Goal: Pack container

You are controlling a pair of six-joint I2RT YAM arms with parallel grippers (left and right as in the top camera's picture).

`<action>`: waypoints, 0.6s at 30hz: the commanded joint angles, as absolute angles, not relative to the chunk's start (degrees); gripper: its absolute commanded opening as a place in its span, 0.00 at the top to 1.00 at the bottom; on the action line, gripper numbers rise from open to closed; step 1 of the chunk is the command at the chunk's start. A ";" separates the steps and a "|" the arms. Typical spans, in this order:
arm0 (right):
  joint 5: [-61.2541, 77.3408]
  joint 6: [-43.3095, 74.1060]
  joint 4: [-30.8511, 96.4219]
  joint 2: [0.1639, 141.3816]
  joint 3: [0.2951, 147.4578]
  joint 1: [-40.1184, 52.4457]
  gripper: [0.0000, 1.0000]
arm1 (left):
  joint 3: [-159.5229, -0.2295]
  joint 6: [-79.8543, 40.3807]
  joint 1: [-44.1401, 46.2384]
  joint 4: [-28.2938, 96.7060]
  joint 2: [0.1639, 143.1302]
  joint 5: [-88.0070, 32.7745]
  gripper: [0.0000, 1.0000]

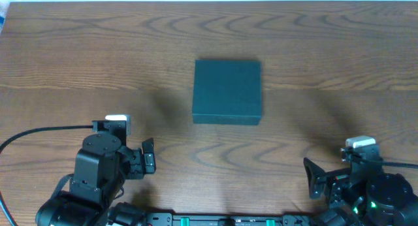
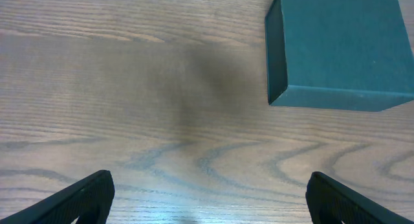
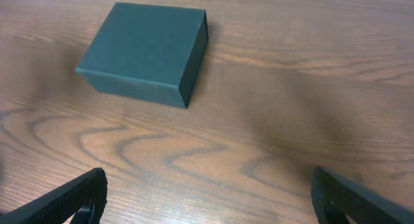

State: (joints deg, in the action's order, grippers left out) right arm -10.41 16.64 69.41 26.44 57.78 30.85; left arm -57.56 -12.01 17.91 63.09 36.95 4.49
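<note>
The container [image 1: 227, 92] is a dark teal square box with its lid down, standing in the middle of the wooden table. In the left wrist view the container [image 2: 339, 49] fills the upper right; in the right wrist view the container [image 3: 145, 50] lies at the upper left. My left gripper [image 2: 209, 191] is open over bare wood, well short of the box and to its left. My right gripper [image 3: 208, 195] is also open with nothing between its fingers, near the front right of the table. No snack packets show.
Both arms [image 1: 108, 167] [image 1: 356, 180] sit at the table's near edge, left and right. A black cable [image 1: 39, 131] runs from the left arm toward the left edge. The table's far edge [image 1: 209, 0] meets a white strip.
</note>
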 commanded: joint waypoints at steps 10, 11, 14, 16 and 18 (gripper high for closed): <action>10.39 -5.04 62.17 19.90 47.99 9.13 0.01 | -57.06 -12.43 18.06 63.35 36.91 4.47 0.04; 10.35 -4.58 62.15 18.74 46.30 7.79 0.01 | -57.06 -12.43 18.06 63.35 36.91 4.47 0.04; 9.19 -4.58 62.06 15.57 41.28 5.39 0.01 | -57.06 -12.43 18.06 63.35 36.91 4.47 0.04; 9.02 -4.58 59.57 13.65 37.67 4.64 0.01 | -57.06 -12.43 18.06 63.35 36.91 4.47 0.04; 9.04 -4.56 58.35 12.21 34.50 4.25 0.01 | -57.06 -12.43 18.06 63.35 36.91 4.47 0.05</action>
State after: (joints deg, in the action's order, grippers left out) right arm 7.86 -2.70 59.18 14.06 37.87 5.21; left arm -57.56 -12.01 17.91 63.16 36.95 4.51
